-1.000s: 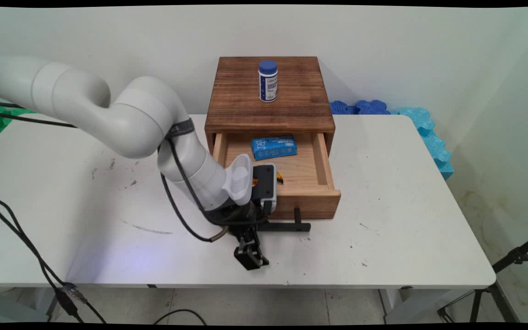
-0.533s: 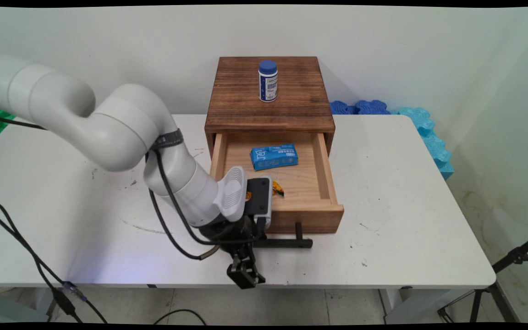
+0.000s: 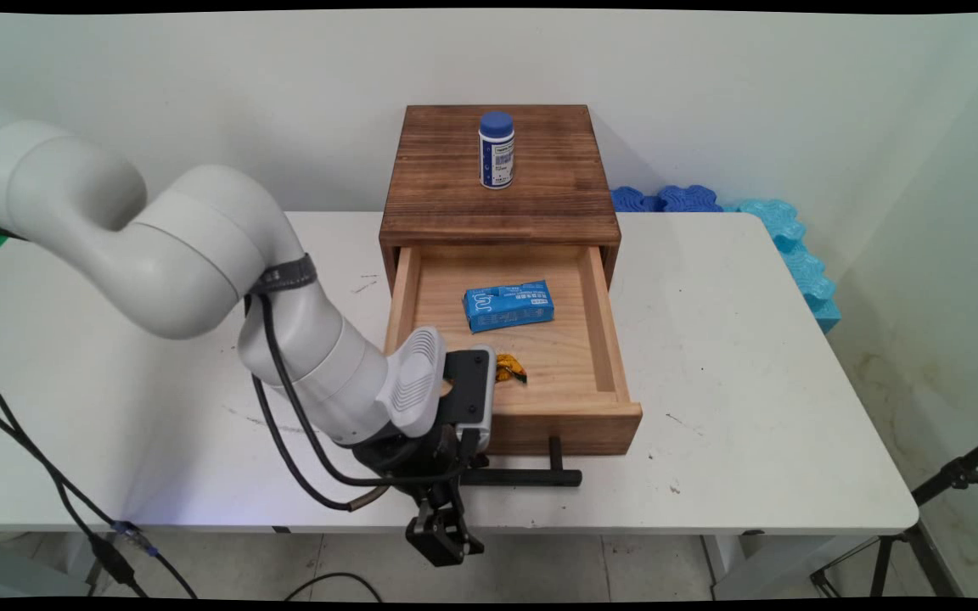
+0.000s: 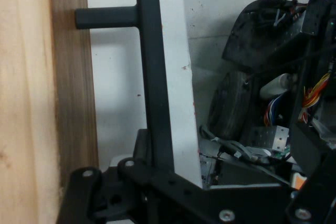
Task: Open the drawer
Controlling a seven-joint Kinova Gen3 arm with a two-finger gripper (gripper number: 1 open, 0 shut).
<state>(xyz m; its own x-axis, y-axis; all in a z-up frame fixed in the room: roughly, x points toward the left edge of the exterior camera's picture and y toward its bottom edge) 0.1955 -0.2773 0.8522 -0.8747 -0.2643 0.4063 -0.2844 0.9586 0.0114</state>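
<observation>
My gripper (image 3: 446, 519) is shut on the left end of the black bar handle (image 3: 531, 478) of a wooden drawer (image 3: 576, 429), near the table's front edge. In the hand view the handle (image 4: 152, 87) runs up from between the gripper (image 4: 152, 179) linkage, with the drawer front (image 4: 68, 103) at the left. The drawer stands pulled far out of its dark wooden cabinet (image 3: 446, 199). Inside lie a blue packet (image 3: 508, 305) and a small orange-yellow wrapper (image 3: 511, 369), partly behind my wrist. A white bottle with a blue cap (image 3: 496, 150) stands on the cabinet top.
Blue foam pieces (image 3: 795, 246) lie at the table's back right corner. Black cables (image 3: 39, 441) hang at the left. A tripod leg (image 3: 922, 501) stands off the table's right front corner. Past the table edge, the hand view shows equipment with wires (image 4: 278, 119) on the floor.
The gripper has moved toward the table's near edge with the handle, and the drawer has slid further out of the cabinet, carrying the packet and wrapper with it.
</observation>
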